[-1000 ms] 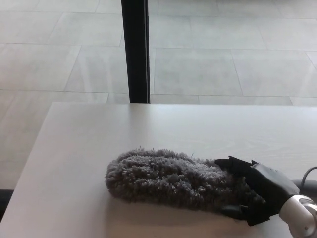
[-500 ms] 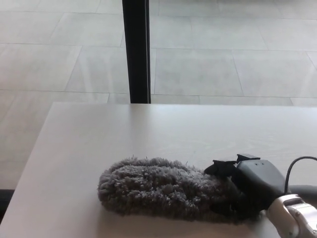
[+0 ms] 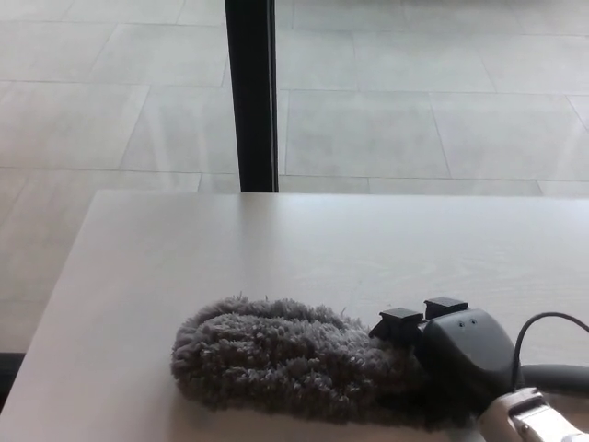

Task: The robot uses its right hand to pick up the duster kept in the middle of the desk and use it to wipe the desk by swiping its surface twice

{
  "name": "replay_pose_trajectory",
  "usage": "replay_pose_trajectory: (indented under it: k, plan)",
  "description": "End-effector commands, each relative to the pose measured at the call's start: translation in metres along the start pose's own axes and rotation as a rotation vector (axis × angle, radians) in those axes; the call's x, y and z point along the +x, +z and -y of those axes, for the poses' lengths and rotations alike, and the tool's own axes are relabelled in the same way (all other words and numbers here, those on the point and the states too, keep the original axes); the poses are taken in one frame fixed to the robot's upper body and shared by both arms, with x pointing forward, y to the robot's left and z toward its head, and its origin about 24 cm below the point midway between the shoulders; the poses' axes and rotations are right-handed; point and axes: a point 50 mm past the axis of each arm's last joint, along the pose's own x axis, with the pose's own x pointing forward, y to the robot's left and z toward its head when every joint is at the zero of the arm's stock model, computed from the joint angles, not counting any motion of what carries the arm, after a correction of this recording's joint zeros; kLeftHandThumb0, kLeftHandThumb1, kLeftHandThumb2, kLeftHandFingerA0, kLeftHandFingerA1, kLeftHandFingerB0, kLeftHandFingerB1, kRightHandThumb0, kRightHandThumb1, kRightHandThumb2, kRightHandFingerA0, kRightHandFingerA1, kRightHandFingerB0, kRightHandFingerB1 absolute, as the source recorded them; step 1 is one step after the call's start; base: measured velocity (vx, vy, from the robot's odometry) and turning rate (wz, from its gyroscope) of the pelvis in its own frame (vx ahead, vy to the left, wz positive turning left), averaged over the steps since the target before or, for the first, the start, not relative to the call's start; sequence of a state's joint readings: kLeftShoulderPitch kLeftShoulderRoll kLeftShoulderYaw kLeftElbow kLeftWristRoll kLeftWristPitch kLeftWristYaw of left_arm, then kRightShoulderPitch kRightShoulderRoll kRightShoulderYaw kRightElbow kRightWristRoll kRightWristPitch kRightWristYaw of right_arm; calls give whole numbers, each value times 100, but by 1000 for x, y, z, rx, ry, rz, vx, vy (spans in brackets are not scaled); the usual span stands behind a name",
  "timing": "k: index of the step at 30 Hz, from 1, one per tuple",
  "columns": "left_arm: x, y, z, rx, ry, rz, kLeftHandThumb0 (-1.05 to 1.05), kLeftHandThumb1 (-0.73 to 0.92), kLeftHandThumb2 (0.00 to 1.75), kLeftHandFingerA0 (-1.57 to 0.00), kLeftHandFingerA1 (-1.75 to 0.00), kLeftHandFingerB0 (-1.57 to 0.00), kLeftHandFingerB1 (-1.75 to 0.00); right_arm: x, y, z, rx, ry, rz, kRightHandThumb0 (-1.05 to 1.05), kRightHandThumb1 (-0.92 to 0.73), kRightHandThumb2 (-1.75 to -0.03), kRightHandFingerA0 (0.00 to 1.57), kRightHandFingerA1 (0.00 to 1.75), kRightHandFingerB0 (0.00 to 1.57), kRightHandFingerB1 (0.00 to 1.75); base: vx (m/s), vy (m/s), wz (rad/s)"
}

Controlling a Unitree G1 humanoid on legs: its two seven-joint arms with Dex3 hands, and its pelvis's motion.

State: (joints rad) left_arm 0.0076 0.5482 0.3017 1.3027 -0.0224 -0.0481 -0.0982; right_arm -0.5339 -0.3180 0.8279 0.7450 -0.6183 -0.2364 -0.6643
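Observation:
A fluffy grey duster (image 3: 276, 359) lies flat on the pale wooden desk (image 3: 276, 239), near its front edge and stretching left. My right hand (image 3: 451, 354) comes in from the lower right, its black fingers (image 3: 398, 324) closed over the duster's right end. The duster's handle sticks out to the right of the hand. My left hand does not show.
A black vertical post (image 3: 250, 92) stands behind the desk's far edge, with a tiled floor (image 3: 414, 110) beyond it. The desk's left edge (image 3: 55, 304) runs close to the duster. A black cable (image 3: 543, 324) loops off my right wrist.
My right hand has slid the duster leftward and a little nearer over the desk, and the hand has turned so its back faces up.

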Motion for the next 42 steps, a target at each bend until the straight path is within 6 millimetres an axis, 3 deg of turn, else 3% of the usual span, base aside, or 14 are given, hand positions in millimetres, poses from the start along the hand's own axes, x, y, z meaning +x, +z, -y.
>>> replay_pose_trajectory:
  k: [1,2,3,14,16,21,25,32,33,34,38,39,40,42]
  plan:
    - [1,15,-12,-53,20,23,-38,69,60,-69,-66,-60,-55,-42,33,-43,-31,-128,189,-40,-48,-94,106,129,80,86,0,0,0]
    - [1,15,-12,-53,20,24,-38,69,60,-69,-66,-60,-55,-41,33,-43,-31,-132,189,-40,-48,-94,106,129,80,86,0,0,0]
    - [0,15,-13,-19,22,25,-41,69,61,-70,-65,-62,-54,-35,41,-43,-8,-146,201,-36,-63,-61,80,169,86,85,0,0,0]
    - [2,19,-9,-11,5,31,-41,70,61,-72,-64,-62,-53,-16,96,-52,-34,-107,471,-40,-67,-62,82,174,81,91,0,0,0]
    - [1,20,-9,-6,3,43,-42,70,61,-74,-68,-64,-56,-17,97,-53,-71,-102,530,-45,-60,-60,83,175,87,76,0,0,0]
    - [1,22,-13,-7,6,50,-42,69,61,-71,-66,-61,-56,-22,86,-52,-117,-40,575,-52,-58,-62,83,168,87,89,0,0,0]
    - [1,20,-14,-26,-5,35,-41,69,61,-69,-62,-58,-55,-31,56,-50,-158,11,530,-39,-62,-61,79,170,85,79,0,0,0]
    - [0,18,-13,22,-6,38,-43,69,61,-70,-64,-58,-54,-26,27,-33,-168,21,420,-40,-71,-67,79,166,82,87,0,0,0]
    - [0,17,-13,8,-7,37,-41,70,61,-67,-65,-57,-53,-25,25,-31,-175,11,407,-40,-48,-92,108,131,79,87,0,0,0]
    - [0,16,-12,-15,-7,32,-41,69,61,-68,-65,-59,-54,-22,22,-29,-180,-3,393,-40,-65,-63,81,169,83,86,0,0,0]
    - [1,14,-9,-8,-8,25,-43,70,61,-68,-64,-59,-53,-13,16,-24,-196,-22,298,-39,-61,-60,83,173,84,85,0,0,0]
    - [1,13,-7,-18,-9,24,-42,69,61,-68,-67,-60,-54,-11,14,-23,-199,-25,273,-40,-44,-92,116,133,81,89,0,0,0]
    - [1,12,-6,-31,-5,19,-43,68,61,-70,-66,-62,-53,-5,7,-21,-218,-21,201,-42,-63,-63,91,175,85,87,0,0,0]
    - [1,11,-5,-31,0,11,-43,68,61,-70,-66,-62,-53,-1,2,-20,-244,-4,146,-42,-63,-63,91,175,85,87,0,0,0]
